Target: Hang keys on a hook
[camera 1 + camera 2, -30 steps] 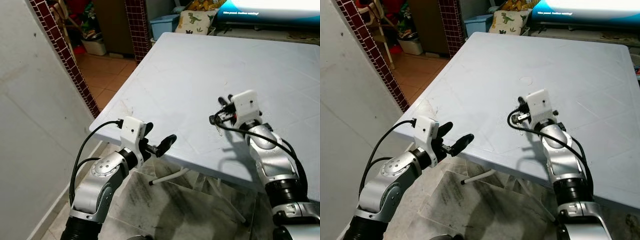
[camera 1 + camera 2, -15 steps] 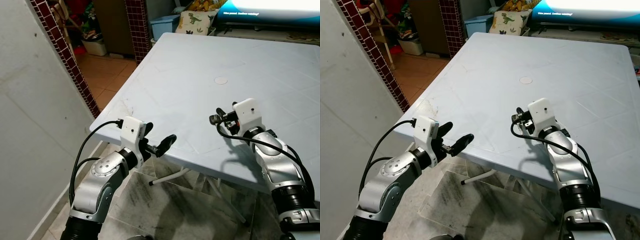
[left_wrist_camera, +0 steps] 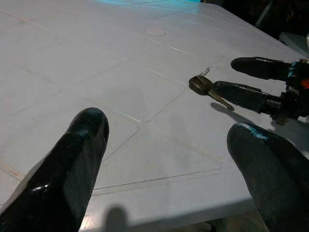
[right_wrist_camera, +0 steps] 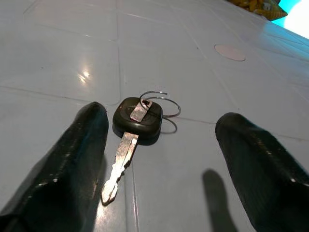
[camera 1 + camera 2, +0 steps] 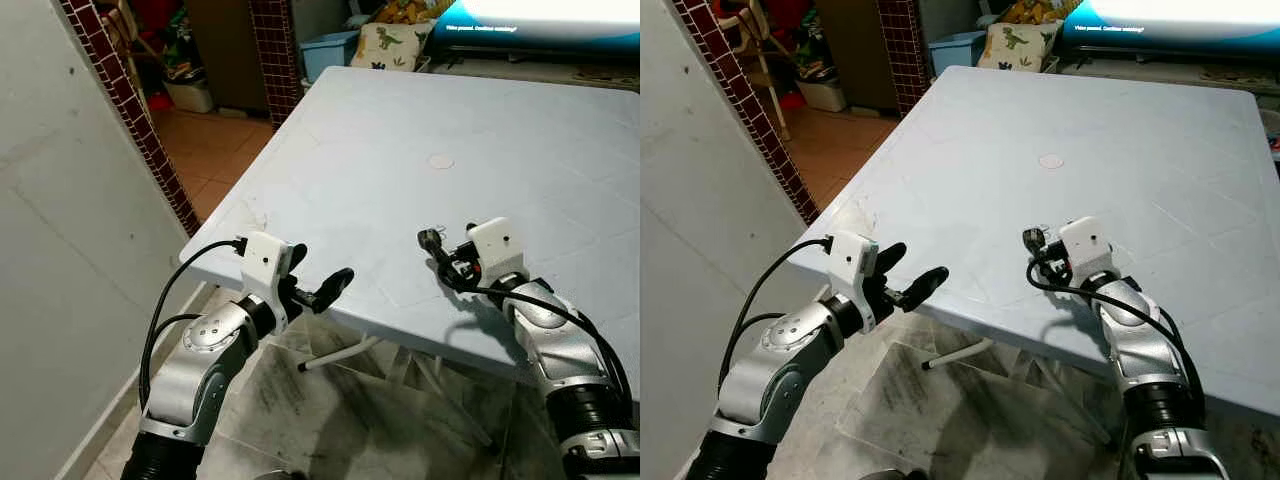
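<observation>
Table: a pale blue-white plastic table (image 5: pixel 400 140) with moulded panel lines and a round capped hole (image 5: pixel 440 161) near its middle; its near edge runs between the two arms
Key: a silver metal key with a black plastic head and a thin wire ring (image 4: pixel 136 124) lies flat on the tabletop near the near edge, on the robot's right, its ring end pointing toward the table's middle
Right gripper: the right gripper (image 4: pixel 159 159) sits low over the table with its two black fingers spread wide; the key lies between them, just beside one finger (image 4: pixel 72 145) and apart from the other, so nothing is pinched
Right arm: the silver right arm (image 5: pixel 545 330) reaches up from below the table edge, a black cable looping beside its white wrist block
Left gripper: the left gripper (image 5: pixel 318 280) hangs just off the table's near left corner, fingers parted and holding nothing; its wrist view looks across the tabletop to the key (image 3: pixel 205 87) and the right gripper's fingers
Surroundings: a grey wall (image 5: pixel 70 250) on the left, a strip of dark red mosaic tile (image 5: pixel 130 110), orange floor tiles (image 5: pixel 215 150) beyond, and a dinosaur-print cushion (image 5: pixel 390 42) behind the table
</observation>
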Controlling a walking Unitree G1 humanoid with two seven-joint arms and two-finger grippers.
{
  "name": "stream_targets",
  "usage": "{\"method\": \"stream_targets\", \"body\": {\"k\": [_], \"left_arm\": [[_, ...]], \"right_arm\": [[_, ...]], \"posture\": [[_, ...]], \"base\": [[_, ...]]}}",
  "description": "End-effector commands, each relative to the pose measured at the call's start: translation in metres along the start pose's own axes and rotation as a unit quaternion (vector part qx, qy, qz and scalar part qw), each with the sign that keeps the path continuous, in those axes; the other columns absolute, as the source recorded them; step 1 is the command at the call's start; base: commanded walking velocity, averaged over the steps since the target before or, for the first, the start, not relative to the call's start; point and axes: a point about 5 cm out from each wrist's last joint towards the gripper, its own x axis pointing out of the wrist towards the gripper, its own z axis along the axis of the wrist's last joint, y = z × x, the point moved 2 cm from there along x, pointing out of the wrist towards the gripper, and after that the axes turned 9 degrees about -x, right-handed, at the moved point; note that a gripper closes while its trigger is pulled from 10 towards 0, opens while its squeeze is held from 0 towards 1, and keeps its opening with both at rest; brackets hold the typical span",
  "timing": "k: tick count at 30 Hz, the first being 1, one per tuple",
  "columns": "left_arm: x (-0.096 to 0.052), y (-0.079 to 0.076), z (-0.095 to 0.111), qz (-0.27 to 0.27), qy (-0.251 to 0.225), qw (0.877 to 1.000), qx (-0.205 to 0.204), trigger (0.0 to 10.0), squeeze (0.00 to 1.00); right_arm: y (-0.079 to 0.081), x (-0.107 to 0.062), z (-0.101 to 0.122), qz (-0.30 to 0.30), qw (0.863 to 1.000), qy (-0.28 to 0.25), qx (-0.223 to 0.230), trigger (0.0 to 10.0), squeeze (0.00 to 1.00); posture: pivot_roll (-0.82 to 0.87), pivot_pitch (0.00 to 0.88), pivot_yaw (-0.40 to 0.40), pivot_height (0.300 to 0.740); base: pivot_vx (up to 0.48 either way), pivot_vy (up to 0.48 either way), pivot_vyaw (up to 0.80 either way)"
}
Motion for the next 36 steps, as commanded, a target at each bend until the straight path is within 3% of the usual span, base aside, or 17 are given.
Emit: {"method": "stream_targets", "body": {"k": [1,11,12,13,14,36], "left_arm": [[0.000,0.002,0.003,-0.003,0.002,1.000,0.005,10.0,0.00],[0.000,0.001,0.004,-0.004,0.002,1.000,0.007,10.0,0.00],[0.000,0.002,0.004,-0.003,0.002,1.000,0.007,10.0,0.00],[-0.001,0.001,0.004,-0.003,0.002,1.000,0.007,10.0,0.00],[-0.001,0.002,0.005,-0.002,0.002,1.000,0.007,10.0,0.00],[-0.001,0.000,0.004,-0.007,0.004,1.000,0.007,10.0,0.00]], "right_arm": [[0.000,0.004,0.008,0.009,1.000,-0.016,-0.010,10.0,0.00],[0.003,0.018,0.003,0.020,1.000,-0.004,0.001,10.0,0.00],[0.004,0.019,0.002,0.020,1.000,0.000,0.002,7.2,0.00],[0.004,0.019,0.001,0.018,1.000,0.003,0.002,2.7,0.00],[0.006,0.020,-0.001,0.019,1.000,0.009,0.003,0.0,0.00],[0.005,0.018,-0.007,0.010,1.000,0.005,0.017,0.0,0.00]], "posture": [[0.03,0.058,0.132,0.740],[0.03,0.061,0.136,0.740],[0.03,0.061,0.136,0.740],[0.05,0.064,0.134,0.740],[0.05,0.064,0.134,0.740],[0.04,0.063,0.136,0.740]], "base": [[0.000,0.000,0.00],[0.000,0.000,0.00],[0.000,0.000,0.00],[0.000,0.000,0.00],[0.000,0.000,0.00],[0.000,0.000,0.00]]}}
